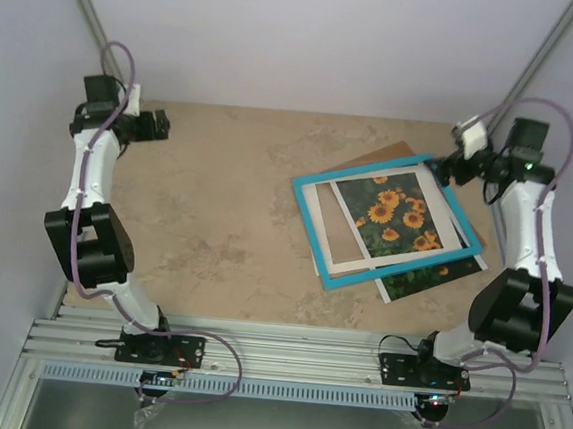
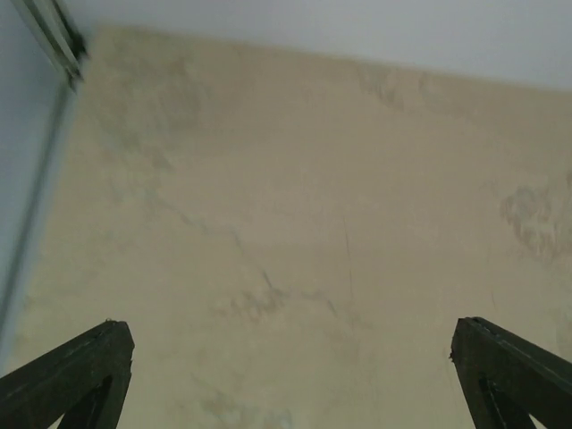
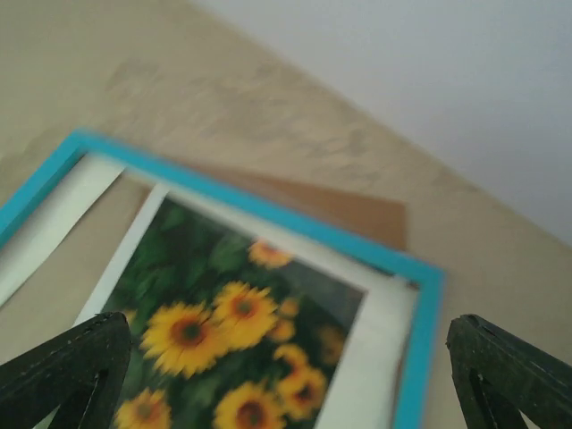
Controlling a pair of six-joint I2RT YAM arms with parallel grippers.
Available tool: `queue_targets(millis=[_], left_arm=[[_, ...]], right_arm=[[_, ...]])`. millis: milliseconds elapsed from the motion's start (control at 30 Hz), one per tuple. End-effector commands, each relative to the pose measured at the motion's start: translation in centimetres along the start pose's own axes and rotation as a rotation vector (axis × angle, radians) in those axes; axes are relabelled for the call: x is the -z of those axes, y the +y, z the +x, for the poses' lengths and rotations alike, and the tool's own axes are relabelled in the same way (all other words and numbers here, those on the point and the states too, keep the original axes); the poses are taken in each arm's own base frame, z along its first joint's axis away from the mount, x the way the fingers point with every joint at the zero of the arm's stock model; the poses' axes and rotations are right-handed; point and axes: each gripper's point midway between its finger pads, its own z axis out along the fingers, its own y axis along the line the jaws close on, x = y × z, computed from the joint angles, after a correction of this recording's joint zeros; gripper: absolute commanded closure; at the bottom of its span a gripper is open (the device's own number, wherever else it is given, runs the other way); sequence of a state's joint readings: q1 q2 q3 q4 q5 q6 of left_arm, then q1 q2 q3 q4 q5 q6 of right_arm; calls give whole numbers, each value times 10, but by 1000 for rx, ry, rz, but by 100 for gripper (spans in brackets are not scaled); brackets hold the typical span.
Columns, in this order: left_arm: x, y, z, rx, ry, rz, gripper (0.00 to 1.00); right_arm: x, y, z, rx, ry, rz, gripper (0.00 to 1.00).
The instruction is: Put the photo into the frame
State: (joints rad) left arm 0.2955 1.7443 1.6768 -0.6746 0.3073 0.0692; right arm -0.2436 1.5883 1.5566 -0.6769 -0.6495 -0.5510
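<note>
Your left hand (image 1: pixel 161 123) and right hand (image 1: pixel 443 168) both gape empty. The photo (image 1: pixel 396 219) looks light, floppy and easily creased: pinch its edge toward 5 o'clock gently, beside the frame (image 1: pixel 361 171).

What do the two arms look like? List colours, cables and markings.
The left arm and right arm both have white links, black joint housings and black bases. A pale purple cable loops along each. The fingers are black, tapered wedges. A small green light glows near the right wrist.
</note>
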Motion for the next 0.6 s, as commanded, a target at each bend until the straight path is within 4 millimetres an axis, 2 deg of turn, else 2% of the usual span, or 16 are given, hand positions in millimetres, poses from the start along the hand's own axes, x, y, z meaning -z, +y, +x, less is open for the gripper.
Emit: queue_targets(millis=[0, 167, 300, 433, 567], left_arm=[[-1, -16, 28, 3, 12, -34, 1], [-7, -41, 82, -14, 78, -2, 1], [-3, -54, 111, -45, 102, 10, 1], [3, -65, 124, -71, 100, 37, 1], [9, -73, 127, -87, 84, 64, 1]], right_arm=[[4, 68, 35, 248, 72, -95, 2], [4, 168, 103, 493, 189, -307, 2], [14, 230, 149, 697, 235, -492, 2], [28, 274, 195, 897, 276, -680, 2], [31, 300, 232, 1021, 334, -829, 8]])
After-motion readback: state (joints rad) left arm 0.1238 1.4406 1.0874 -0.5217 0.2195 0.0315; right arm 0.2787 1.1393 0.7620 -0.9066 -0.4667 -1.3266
